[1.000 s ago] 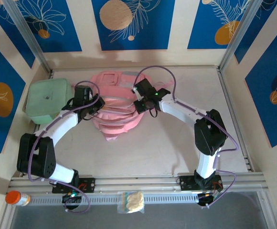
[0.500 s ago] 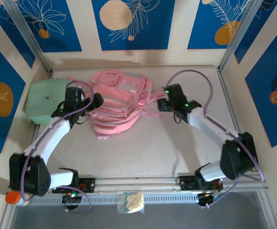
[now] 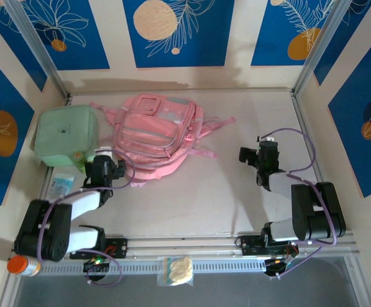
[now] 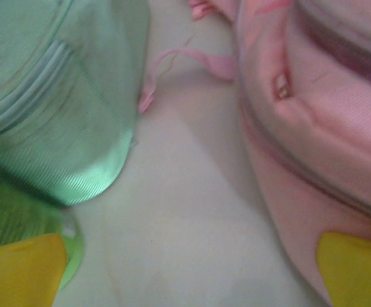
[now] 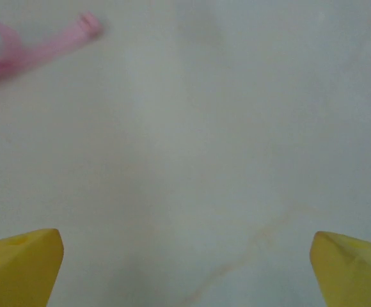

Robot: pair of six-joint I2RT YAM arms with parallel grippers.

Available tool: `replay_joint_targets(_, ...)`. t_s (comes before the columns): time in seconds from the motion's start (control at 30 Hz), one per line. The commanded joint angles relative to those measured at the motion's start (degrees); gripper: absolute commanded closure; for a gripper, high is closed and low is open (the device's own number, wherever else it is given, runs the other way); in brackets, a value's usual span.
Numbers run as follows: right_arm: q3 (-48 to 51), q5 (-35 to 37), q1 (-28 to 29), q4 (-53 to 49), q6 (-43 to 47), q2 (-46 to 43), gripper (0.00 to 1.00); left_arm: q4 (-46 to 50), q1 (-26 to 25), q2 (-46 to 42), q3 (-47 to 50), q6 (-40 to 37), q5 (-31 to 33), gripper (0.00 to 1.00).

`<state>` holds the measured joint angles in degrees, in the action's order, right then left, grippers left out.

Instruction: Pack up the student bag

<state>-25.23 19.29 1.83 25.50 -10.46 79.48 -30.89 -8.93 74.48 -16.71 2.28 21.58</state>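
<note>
Pale worktop (image 3: 224, 192), boxed in by cream walls with blue leaf panels (image 3: 179, 32). The student bag (image 3: 157, 137) lies flat toward the back, left of centre, with a mint-green case (image 3: 65, 134) just beside it, lid down; I can't see inside either. A second ago both arms were on the bag; now the left hand (image 4: 185, 275) and right hand (image 5: 185, 268) are drawn back, fingers apart and empty

The student bag (image 3: 157, 137) is seen to be made of soft matt cloth, the mint-green case (image 3: 64, 134) of finely ribbed, faintly glossy fabric, the table (image 3: 224, 198) smooth and matt.
</note>
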Motion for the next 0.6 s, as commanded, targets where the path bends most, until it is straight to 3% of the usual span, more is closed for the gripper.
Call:
replay_joint_targets(0.0, 0.7, -17.4, -5.0, 17.1, 1.5, 4.6, 0.01, -26.2, 1.1, 4.9, 1.2, -6.0, -8.3, 0.01)
replay_joint_targets(0.07, 0.4, -16.1, -1.8, 19.7, 4.9, 8.0, 0.01, -25.7, 1.6, 8.5, -0.1, -6.3, -11.2, 0.01)
replay_joint_targets(0.17, 1.2, -13.8, -1.5, 20.3, 4.7, 7.8, 0.01, -37.8, 1.6, 17.4, 0.8, -8.6, -14.5, 0.01)
replay_joint_targets(0.23, 1.5, -13.7, -1.5, 20.7, 4.7, 7.8, 0.01, -25.3, 2.3, 13.7, -2.1, -5.8, -12.7, 0.0)
replay_joint_targets(0.57, 0.9, -15.0, -2.0, 19.9, 4.6, 8.0, 0.01, -25.2, 3.5, 15.4, -3.9, -4.0, -10.5, 0.01)
